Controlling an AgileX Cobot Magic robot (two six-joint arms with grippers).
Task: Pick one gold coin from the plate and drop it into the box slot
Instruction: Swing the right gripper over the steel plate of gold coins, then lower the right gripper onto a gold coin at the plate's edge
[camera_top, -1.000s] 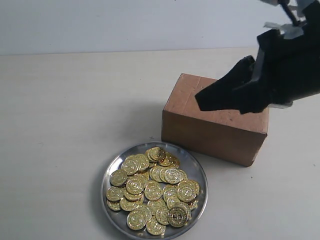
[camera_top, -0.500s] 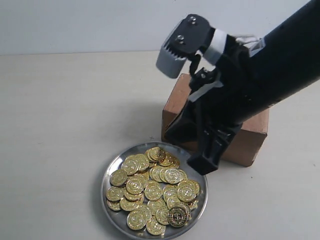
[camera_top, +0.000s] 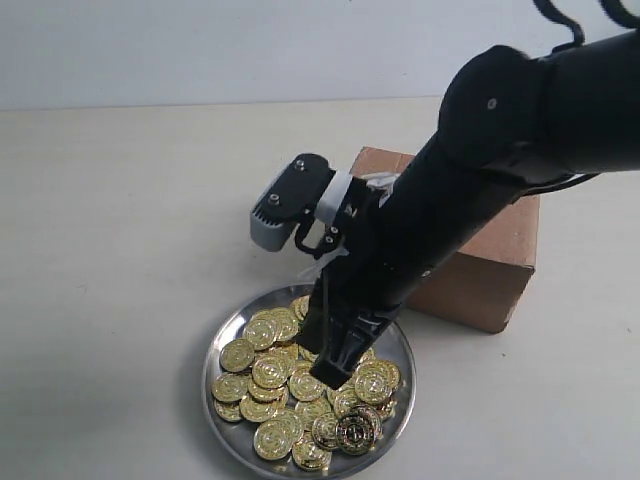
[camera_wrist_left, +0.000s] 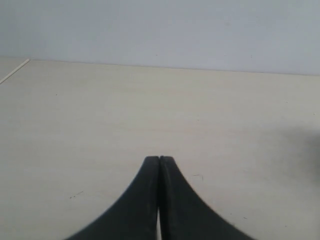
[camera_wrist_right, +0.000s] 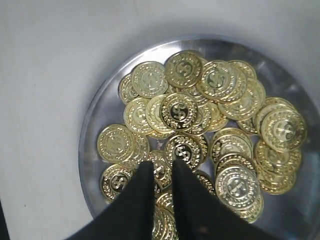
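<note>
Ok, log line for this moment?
phase: coin pick | right hand: slightly open, tips over coins in plate, nothing gripped | left hand: shut, over table

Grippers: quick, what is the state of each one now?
Left gripper: closed, holding nothing.
Right gripper: slightly open over the coins in the plate.

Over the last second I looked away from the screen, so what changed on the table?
The right claw swung from above the box down and toward the plate. Its tips now hover above the coins, jaws slightly apart, nothing visibly gripped. The box, plate and coins stayed put.
</note>
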